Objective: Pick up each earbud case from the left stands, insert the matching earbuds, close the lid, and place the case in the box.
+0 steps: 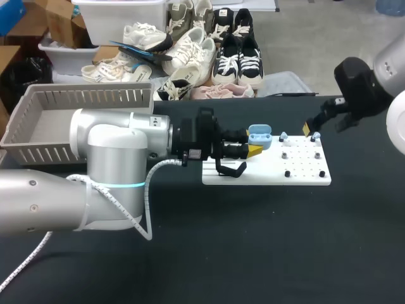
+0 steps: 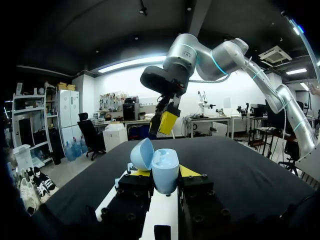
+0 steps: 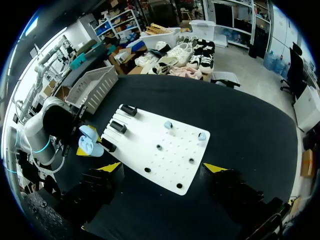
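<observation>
Lid-up blue earbud case (image 1: 259, 135) in left pincer (image 2: 164, 172)

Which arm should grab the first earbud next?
Right. The right claw, open, hovers by the board near the earbuds; the left claw is shut on the open case.

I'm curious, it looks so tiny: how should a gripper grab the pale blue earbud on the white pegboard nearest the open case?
Probably pinch its rounded top from straight above: the pale blue earbud stands up from the white pegboard, with bare board on both sides.
</observation>
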Robot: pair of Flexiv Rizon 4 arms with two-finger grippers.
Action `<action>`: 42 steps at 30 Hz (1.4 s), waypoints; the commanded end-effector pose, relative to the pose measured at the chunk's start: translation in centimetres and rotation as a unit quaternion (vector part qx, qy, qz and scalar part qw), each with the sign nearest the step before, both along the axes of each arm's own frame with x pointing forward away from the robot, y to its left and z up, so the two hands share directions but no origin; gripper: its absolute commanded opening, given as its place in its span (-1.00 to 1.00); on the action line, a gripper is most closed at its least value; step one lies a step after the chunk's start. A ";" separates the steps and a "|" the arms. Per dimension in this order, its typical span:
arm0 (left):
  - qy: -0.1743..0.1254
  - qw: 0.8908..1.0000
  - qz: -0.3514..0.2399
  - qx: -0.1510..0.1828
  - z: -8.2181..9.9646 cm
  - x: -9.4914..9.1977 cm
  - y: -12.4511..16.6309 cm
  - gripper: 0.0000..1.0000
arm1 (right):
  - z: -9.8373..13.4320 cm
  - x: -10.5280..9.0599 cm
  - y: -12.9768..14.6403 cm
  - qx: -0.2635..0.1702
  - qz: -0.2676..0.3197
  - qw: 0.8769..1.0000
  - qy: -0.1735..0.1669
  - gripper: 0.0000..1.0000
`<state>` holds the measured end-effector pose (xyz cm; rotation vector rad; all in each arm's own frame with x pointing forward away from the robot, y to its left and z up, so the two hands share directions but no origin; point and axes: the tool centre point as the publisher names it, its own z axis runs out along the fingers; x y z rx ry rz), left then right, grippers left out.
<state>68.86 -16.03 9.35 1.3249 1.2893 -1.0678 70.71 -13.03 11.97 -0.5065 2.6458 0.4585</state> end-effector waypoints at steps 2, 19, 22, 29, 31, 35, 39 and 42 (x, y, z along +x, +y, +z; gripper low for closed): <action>-0.002 1.000 0.002 0.007 -0.2 -0.2 0.0 -1.00 | -0.1 -0.5 0.1 -0.001 -0.004 1.000 -0.004 1.00; 0.007 1.000 0.014 0.010 -0.4 -0.1 0.0 -1.00 | 0.1 -0.5 -0.6 -0.013 0.002 1.000 0.003 1.00; 0.007 1.000 0.014 0.010 -0.4 -0.1 0.0 -1.00 | 0.0 0.0 -1.2 -0.040 0.017 0.999 0.019 1.00; 0.007 1.000 0.014 0.010 -0.4 -0.1 0.0 -1.00 | -1.0 0.7 -3.2 -0.086 0.038 0.995 0.021 1.00; 0.007 1.000 0.014 0.010 -0.4 -0.1 0.0 -1.00 | -1.4 0.8 -3.8 -0.105 0.046 0.993 0.023 1.00; 0.007 1.000 0.014 0.010 -0.4 -0.1 0.0 -1.00 | -2.3 1.2 -4.2 -0.137 0.069 0.988 0.031 1.00; 0.007 1.000 0.014 0.010 -0.4 -0.1 0.0 -1.00 | -3.5 1.7 -4.4 -0.164 0.098 0.981 0.043 1.00; 0.007 1.000 0.014 0.010 -0.4 -0.1 0.0 -1.00 | -4.3 2.1 -4.4 -0.172 0.120 0.977 0.048 1.00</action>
